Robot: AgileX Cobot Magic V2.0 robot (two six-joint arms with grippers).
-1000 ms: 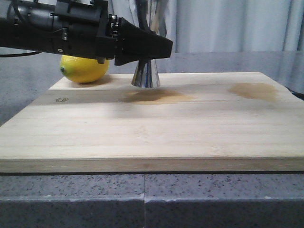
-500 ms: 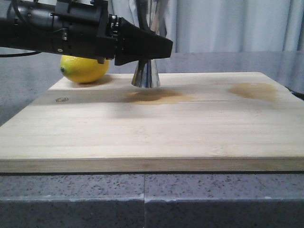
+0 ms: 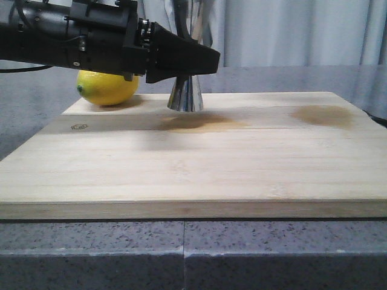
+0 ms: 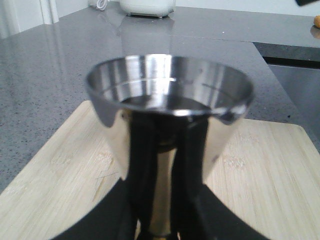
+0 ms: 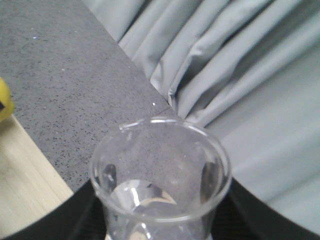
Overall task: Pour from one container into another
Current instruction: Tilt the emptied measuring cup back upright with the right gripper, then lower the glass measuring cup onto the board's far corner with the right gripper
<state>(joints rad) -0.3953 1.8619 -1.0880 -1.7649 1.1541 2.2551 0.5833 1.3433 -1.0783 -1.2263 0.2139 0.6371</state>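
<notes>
Here we log the left gripper reaching in level from the left, its black fingers clamped on the waist of the steel jigger, whose base stands on the cutting board. A lemon sits just behind the arm. Only the left wrist view shows the jigger's open cup. Only the right wrist view shows the glass beaker, held tipped by the right gripper, water low inside.
</notes>
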